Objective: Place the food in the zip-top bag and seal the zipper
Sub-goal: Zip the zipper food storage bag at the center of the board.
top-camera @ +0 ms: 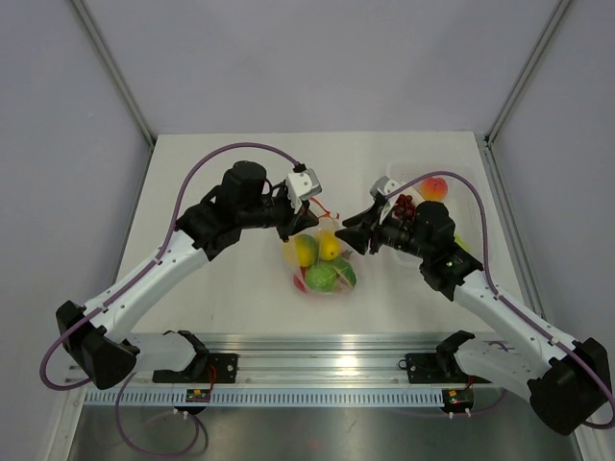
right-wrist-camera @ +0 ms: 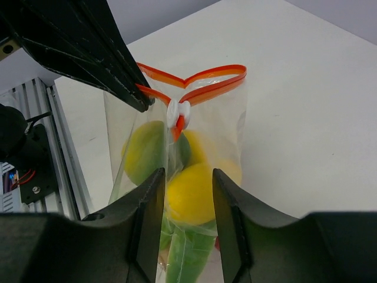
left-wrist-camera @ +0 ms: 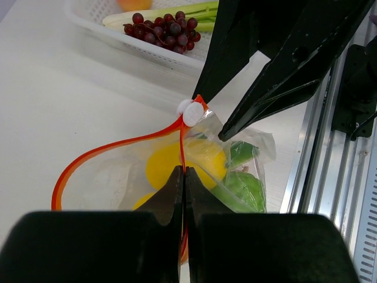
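The clear zip-top bag (top-camera: 324, 265) hangs upright at mid-table with yellow lemons (left-wrist-camera: 200, 158) and green pieces (left-wrist-camera: 244, 188) inside. Its red-orange zipper (left-wrist-camera: 118, 143) gapes in a loop on one side, and a white slider (left-wrist-camera: 189, 112) sits on the strip. My left gripper (left-wrist-camera: 184, 171) is shut on the zipper strip and holds the bag's mouth up. My right gripper (right-wrist-camera: 188, 174) is open, its fingers (left-wrist-camera: 265, 88) standing either side of the slider end of the bag. A lemon (right-wrist-camera: 191, 191) shows between them.
A white tray (top-camera: 394, 169) at the back right holds purple grapes (top-camera: 406, 204), a red-orange round fruit (top-camera: 434, 188) and a pale green stalk (left-wrist-camera: 177, 13). A metal rail (top-camera: 317, 370) runs along the near edge. The enclosure's walls stand on three sides.
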Available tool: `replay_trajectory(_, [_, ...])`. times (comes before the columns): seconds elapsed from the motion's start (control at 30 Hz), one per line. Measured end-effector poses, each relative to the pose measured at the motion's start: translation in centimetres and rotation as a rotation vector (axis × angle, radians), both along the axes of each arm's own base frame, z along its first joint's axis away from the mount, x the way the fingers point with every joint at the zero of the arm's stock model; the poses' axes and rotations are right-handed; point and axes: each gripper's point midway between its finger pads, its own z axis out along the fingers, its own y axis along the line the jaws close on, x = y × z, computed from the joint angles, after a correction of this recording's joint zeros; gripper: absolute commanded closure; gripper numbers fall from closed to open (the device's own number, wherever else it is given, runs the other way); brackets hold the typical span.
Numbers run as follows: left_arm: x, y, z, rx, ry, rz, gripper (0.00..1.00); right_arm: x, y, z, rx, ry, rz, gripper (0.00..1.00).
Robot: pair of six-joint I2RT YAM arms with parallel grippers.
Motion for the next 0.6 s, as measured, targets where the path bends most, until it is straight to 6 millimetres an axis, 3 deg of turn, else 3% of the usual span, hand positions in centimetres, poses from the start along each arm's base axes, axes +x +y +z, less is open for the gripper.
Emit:
replay_trajectory(0.17, [-0.1, -0.1, 0.1, -0.008, 0.007, -0.001, 1.00, -0.1, 0.3, 0.5, 0.027, -0.003, 0.015, 0.63])
replay_trajectory(0.6, [-0.2, -0.2, 0.1, -0.013, 0.016, -0.005, 1.00, -0.4, 2.7, -0.1, 0.043, 0.038, 0.089, 0.63])
